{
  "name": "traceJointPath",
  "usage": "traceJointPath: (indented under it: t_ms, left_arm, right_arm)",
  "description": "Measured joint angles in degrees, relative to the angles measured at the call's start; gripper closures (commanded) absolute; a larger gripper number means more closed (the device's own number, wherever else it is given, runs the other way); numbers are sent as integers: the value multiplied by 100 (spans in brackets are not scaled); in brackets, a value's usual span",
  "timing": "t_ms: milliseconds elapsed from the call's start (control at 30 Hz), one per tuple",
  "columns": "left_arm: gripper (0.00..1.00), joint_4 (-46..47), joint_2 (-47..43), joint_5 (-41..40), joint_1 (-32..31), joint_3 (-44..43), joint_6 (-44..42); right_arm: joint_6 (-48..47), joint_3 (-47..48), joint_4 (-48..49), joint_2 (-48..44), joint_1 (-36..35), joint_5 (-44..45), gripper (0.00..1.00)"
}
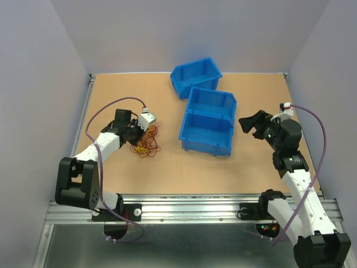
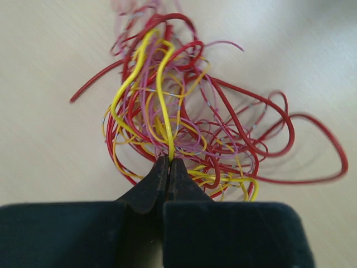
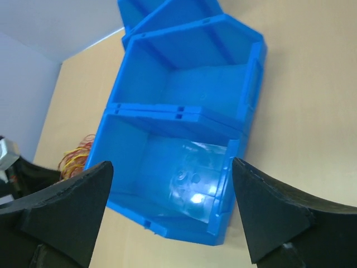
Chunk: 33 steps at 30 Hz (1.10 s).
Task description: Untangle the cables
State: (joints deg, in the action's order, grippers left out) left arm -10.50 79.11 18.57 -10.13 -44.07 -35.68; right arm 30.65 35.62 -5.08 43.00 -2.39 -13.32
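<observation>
Both left gripper [image 2: 169, 163] jaws pinch cables [image 2: 165, 114]; right gripper [image 3: 172, 167] jaws wide.

White left arm [image 1: 98, 146] and right arm [image 1: 298, 187], black joints, looping purple cords [image 1: 111, 102], black wedge-shaped pincer fingers [image 3: 67, 206]

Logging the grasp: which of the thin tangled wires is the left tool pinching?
The thin yellow wire, running straight into the shut left tool; the red and pink wires loop loose around it.
</observation>
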Motion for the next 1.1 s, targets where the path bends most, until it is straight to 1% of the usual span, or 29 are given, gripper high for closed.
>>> traceJointPath:
  t_ms: [100,200,300,367,500,533,600,633,700,767,833,1000,1100]
  left_arm:
    - [100,-39,17,22,-15,-142,85]
    - [100,-216,-2,247,-20,-367,146]
    - [100,-459,-144,573,-26,-750,181]
    - [100,-586,-223,748,-26,-1058,190]
    - [100,-468,-334,1040,-26,-1746,236]
    - [100,-415,-337,1110,-26,-1882,280]
    - [100,-310,-321,1233,-26,-2100,361]
    - [100,-262,-317,1296,-26,-2170,396]
    - [100,-203,-293,1475,-26,-2317,483]
    - [100,-170,-273,1718,-26,-2389,540]
    - [100,-188,-273,1906,-26,-2391,584]
    - [100,-212,-328,2245,-26,-2347,682]
    - [100,-286,-623,2487,-26,-2094,678]
  right_arm:
    - [-138,0,11,33,-20,-382,3]
    - [-291,2,68,-28,-127,-682,9]
    - [-389,57,85,-52,-341,-826,8]
    - [-435,205,74,129,-546,-817,11]
    - [-619,981,-9,927,-1445,-313,11]
    - [-699,1259,-87,1209,-1912,81,11]
    - [-881,1716,-151,1694,-2616,605,12]
    - [-1014,1998,-179,1991,-3049,859,13]
    - [-1163,2387,-177,2450,-3523,979,14]
    - [-1316,2597,-39,2822,-3797,1014,17]
    - [-1412,2632,118,3077,-3919,1012,18]
    - [-1665,2780,625,3945,-4258,1147,16]
    - [-1759,2776,955,4240,-4437,1287,15]
